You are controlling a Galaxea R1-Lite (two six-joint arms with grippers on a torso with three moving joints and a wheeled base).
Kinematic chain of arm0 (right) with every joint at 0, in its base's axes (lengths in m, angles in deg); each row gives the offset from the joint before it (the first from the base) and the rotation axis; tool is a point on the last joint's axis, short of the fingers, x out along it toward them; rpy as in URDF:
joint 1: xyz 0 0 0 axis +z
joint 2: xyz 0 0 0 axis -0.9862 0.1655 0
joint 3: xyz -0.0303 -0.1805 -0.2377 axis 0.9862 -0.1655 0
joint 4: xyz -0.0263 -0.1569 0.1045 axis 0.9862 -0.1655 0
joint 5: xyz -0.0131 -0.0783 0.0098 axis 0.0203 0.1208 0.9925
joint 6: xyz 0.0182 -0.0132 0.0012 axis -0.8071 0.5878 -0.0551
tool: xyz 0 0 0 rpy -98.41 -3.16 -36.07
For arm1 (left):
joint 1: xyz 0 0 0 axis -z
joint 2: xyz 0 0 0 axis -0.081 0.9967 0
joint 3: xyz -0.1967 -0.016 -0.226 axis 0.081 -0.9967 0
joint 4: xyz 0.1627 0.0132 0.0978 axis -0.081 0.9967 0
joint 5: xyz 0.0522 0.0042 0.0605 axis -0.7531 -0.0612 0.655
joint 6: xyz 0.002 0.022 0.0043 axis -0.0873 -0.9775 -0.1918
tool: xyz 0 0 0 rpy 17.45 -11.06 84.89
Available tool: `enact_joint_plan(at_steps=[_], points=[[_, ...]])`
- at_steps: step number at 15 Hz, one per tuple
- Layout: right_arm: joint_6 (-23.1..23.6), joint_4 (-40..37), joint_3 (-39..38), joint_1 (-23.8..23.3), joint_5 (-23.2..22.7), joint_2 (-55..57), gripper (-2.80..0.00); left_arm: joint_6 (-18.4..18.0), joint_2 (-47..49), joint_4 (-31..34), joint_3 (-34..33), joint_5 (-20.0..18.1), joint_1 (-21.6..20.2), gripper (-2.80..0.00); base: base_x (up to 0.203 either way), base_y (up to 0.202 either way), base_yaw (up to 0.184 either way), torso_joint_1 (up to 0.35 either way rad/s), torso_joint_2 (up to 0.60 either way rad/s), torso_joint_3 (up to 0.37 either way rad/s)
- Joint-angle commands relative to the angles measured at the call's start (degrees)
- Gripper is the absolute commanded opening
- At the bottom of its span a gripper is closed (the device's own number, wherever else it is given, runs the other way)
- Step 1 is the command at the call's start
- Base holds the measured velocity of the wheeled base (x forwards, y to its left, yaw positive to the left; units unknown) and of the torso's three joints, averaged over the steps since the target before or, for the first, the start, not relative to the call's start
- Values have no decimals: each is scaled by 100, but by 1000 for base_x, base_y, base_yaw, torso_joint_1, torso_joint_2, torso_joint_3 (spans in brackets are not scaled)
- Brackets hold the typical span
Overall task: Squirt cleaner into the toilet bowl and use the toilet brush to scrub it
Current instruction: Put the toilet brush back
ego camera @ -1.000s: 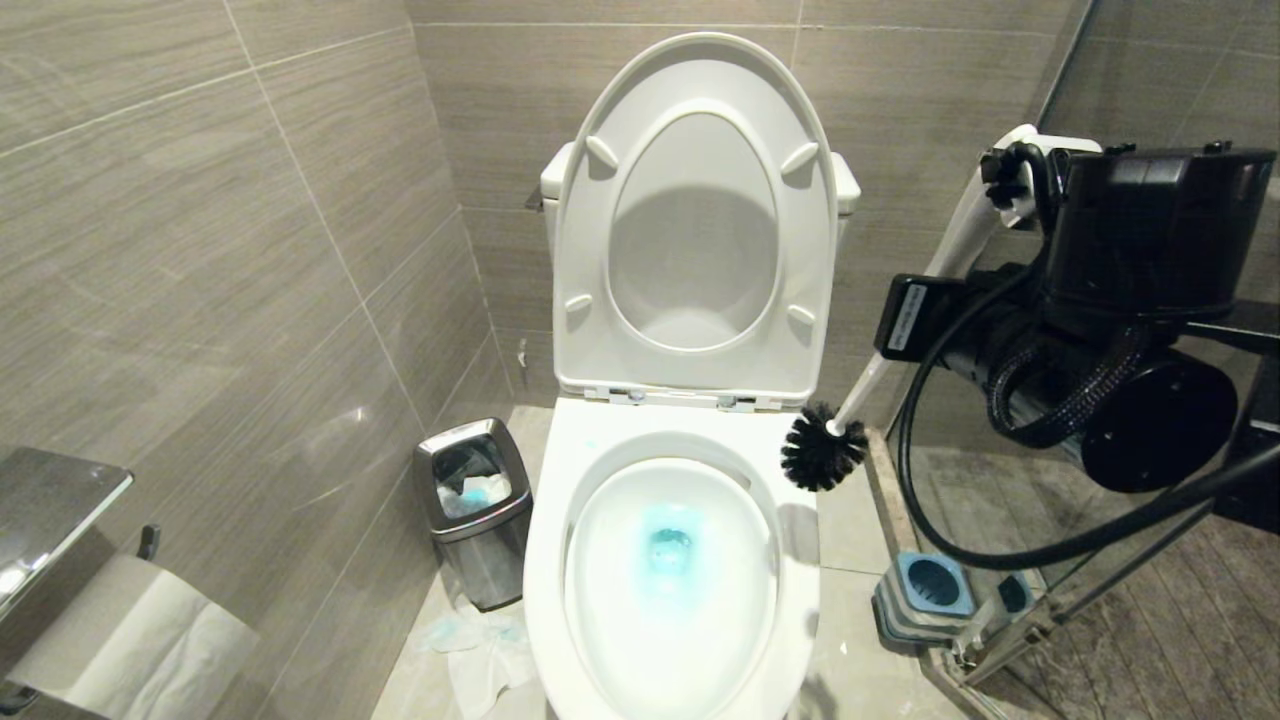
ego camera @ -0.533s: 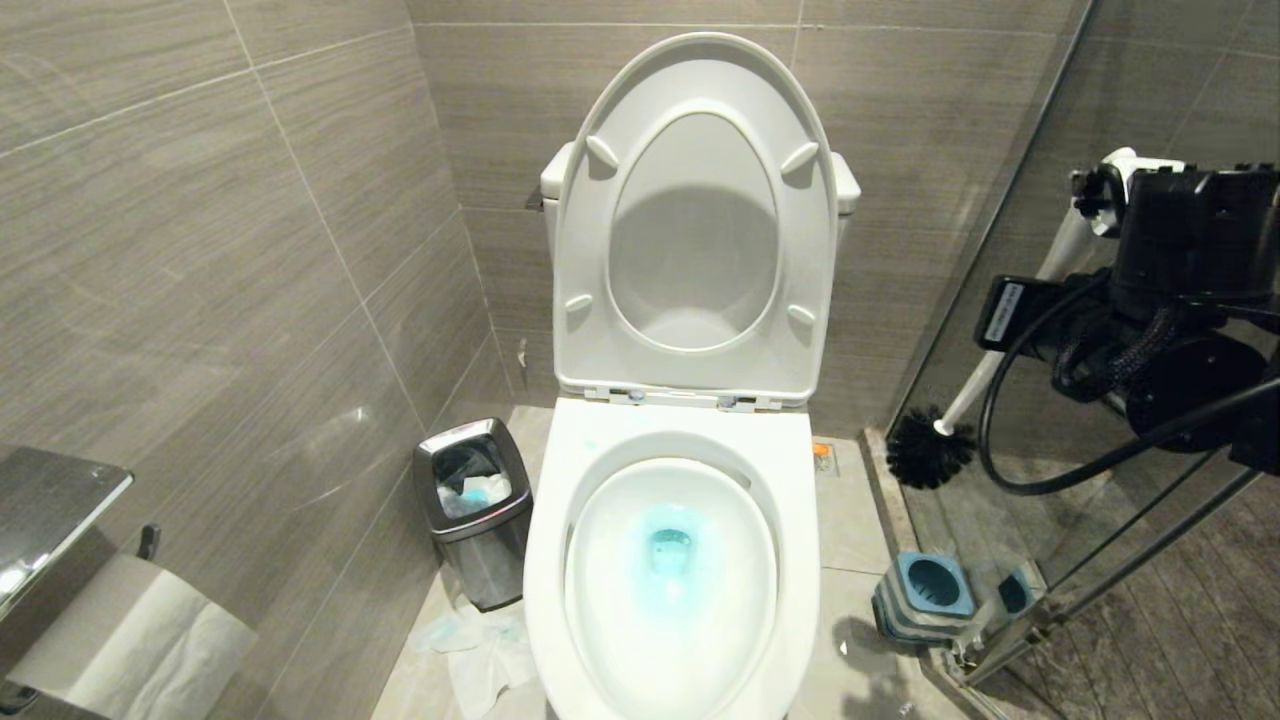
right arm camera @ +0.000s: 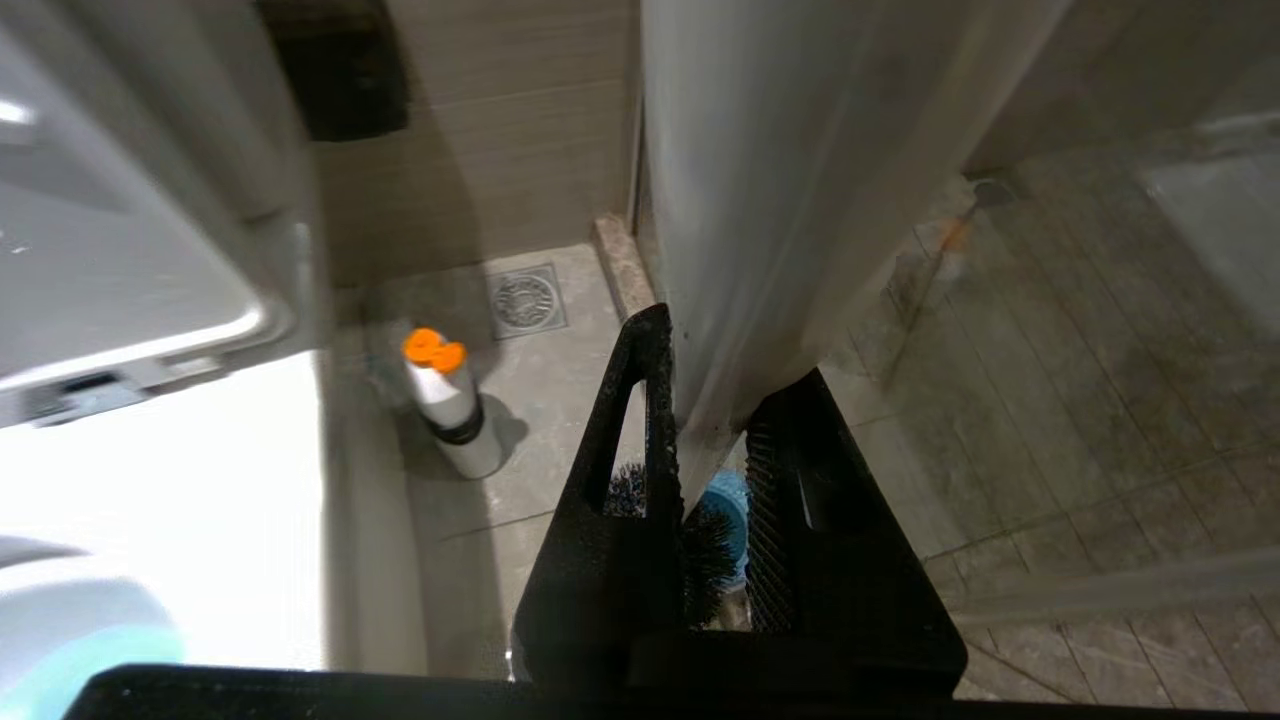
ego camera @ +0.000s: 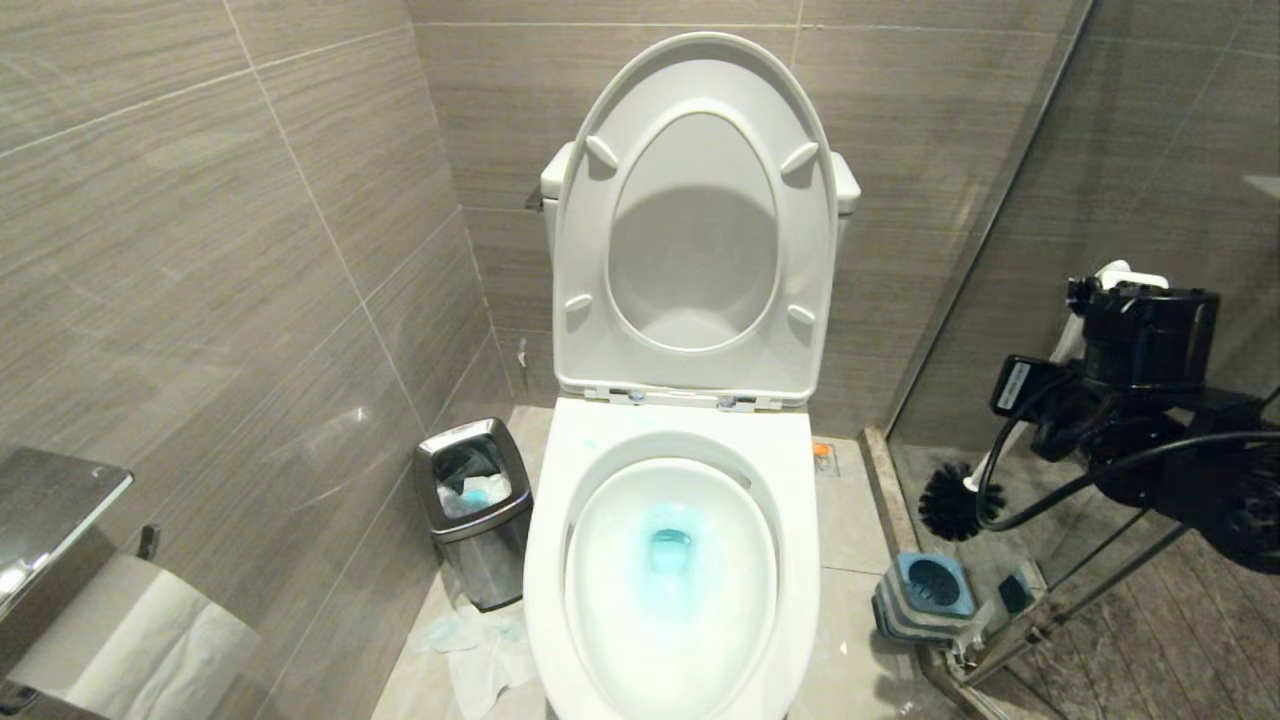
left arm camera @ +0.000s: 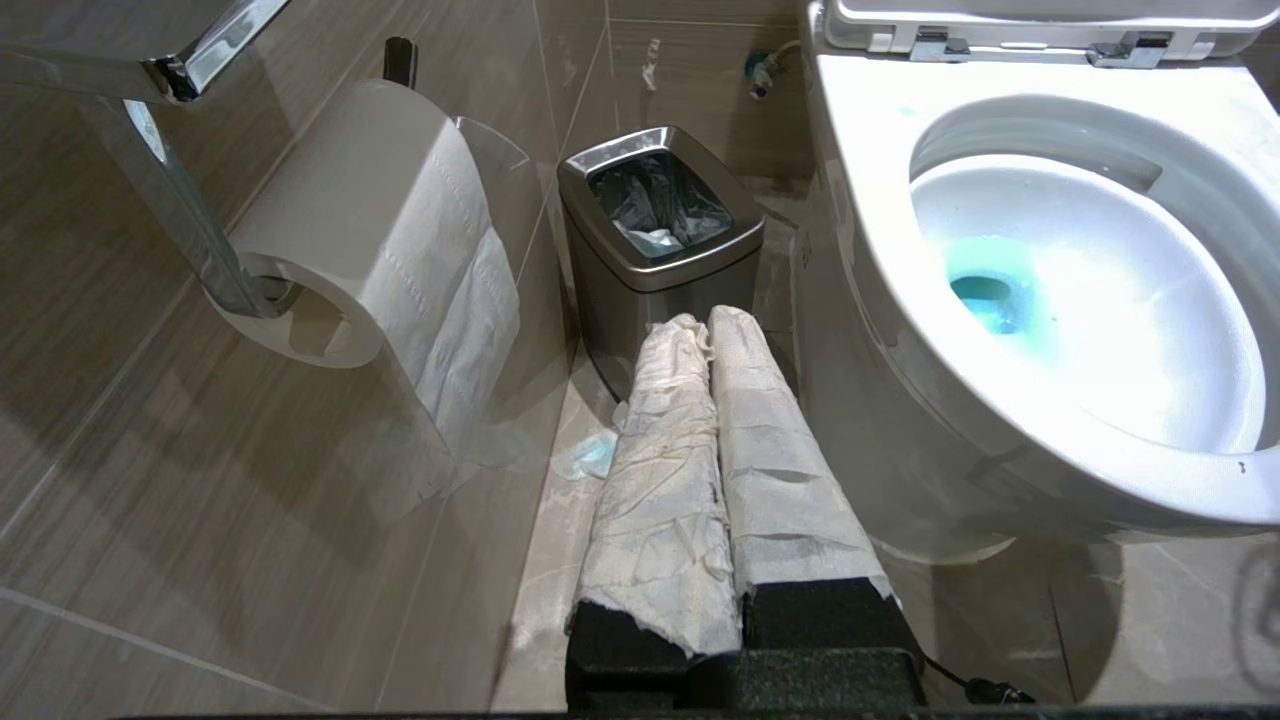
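Observation:
The toilet bowl point(ego camera: 560, 560) stands in the middle with seat and lid up. Cleaner point(ego camera: 668, 545) tints its water turquoise. Off to the right of the bowl, my right gripper point(ego camera: 1095, 300) is shut on the white handle of the toilet brush point(ego camera: 948, 502). The black bristle head hangs just above the blue-and-grey holder point(ego camera: 925, 590). In the right wrist view the black fingers point(right arm camera: 645, 420) clamp the handle of the toilet brush point(right arm camera: 700, 250), with the holder point(right arm camera: 725, 505) below. My left gripper point(left arm camera: 705, 322), its fingers wrapped in white paper, is shut and empty beside the toilet bowl point(left arm camera: 870, 170).
A steel waste bin point(ego camera: 472, 510) stands left of the toilet, with crumpled tissue point(ego camera: 480, 650) on the floor. A toilet paper roll point(left arm camera: 390, 230) hangs on the left wall. A white bottle with an orange cap point(right arm camera: 450, 410) and a floor drain point(right arm camera: 525, 298) lie behind. A glass partition point(ego camera: 1000, 200) bounds the right.
My right arm has carried the brush from the bowl's right rim out to the right and downward; the bristle head now hangs over the holder. The left arm has stayed still.

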Motion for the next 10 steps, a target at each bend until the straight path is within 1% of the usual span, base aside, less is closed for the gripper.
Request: enact_joint_plan(at_steps=[1,5,8,9,10], points=[[-5,458,-186,-344,-83,738,-280,3,8,1,-1,0,-1,-280,0,0,0,0,0,0],[53,1397,-305,-840,-436,1543,-280,-6,8,1,-1,0,-1,-280,0,0,0,0,0,0],[78,2074,-548,-1002,-669,1941,-280,3,8,1,-1,0,-1,-280,0,0,0,0,0,0],[122,2351,-608,-1041,-804,2065,-280,3,8,1,-1,0,-1,-280,0,0,0,0,0,0],[265,2570,-699,-1073,-874,2183,-280,3,8,1,-1,0,-1,-280,0,0,0,0,0,0]])
